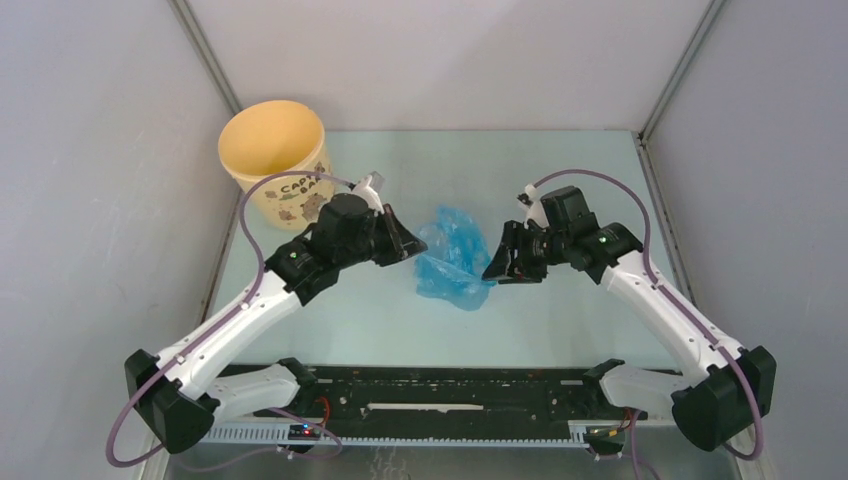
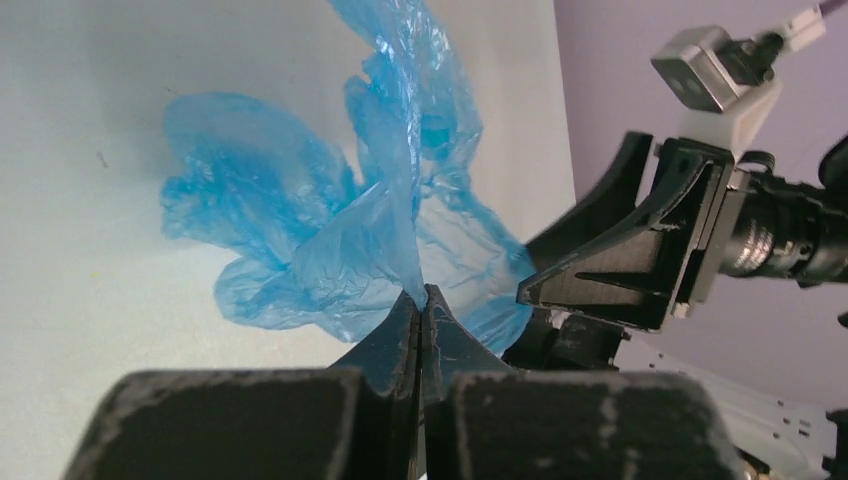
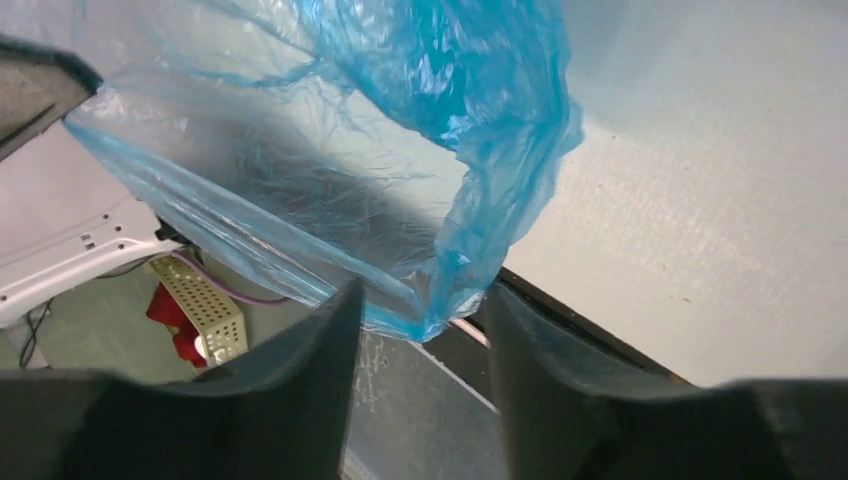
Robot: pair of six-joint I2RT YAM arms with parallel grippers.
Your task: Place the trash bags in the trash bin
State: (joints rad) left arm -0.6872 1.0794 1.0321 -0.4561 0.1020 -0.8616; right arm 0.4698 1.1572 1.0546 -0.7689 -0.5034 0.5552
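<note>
A crumpled blue trash bag (image 1: 452, 255) hangs stretched between my two grippers above the middle of the table. My left gripper (image 1: 413, 245) is shut on a pinch of the trash bag (image 2: 300, 220), its jaws pressed together at the tips (image 2: 421, 296). My right gripper (image 1: 493, 268) is open. A lower corner of the trash bag (image 3: 430, 120) dangles between its spread fingertips (image 3: 420, 298), and neither jaw presses on it. The trash bin (image 1: 290, 195), tan-yellow with dark print, stands upright at the far left behind my left arm, and nothing shows inside it.
Grey walls close in the table on the left, back and right. A black rail (image 1: 450, 385) with cables runs along the near edge between the arm bases. My right arm's wrist camera (image 2: 705, 70) sits across the trash bag from my left gripper.
</note>
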